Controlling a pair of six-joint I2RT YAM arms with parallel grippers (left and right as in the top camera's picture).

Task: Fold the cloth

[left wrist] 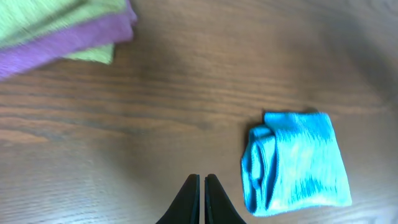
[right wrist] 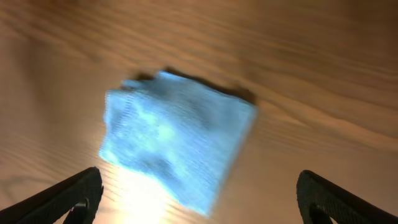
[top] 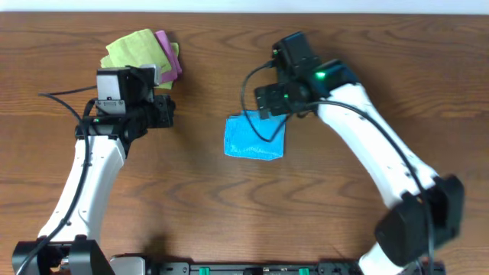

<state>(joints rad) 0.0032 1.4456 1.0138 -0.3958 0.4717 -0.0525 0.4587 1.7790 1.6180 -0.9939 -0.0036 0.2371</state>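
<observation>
Now | cloth [top: 254, 137] folded (edges uneven) | wood table [top: 229, 210] all around

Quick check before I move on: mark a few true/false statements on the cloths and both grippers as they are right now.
1. The blue cloth lies folded on the table. True.
2. The right gripper is shut on the blue cloth. False: it is open above the cloth and holds nothing.
3. The left gripper is shut and empty. True.
4. The blue cloth rests on the green cloth. False: they lie well apart. The green cloth is stacked with the pink-purple cloth.
</observation>
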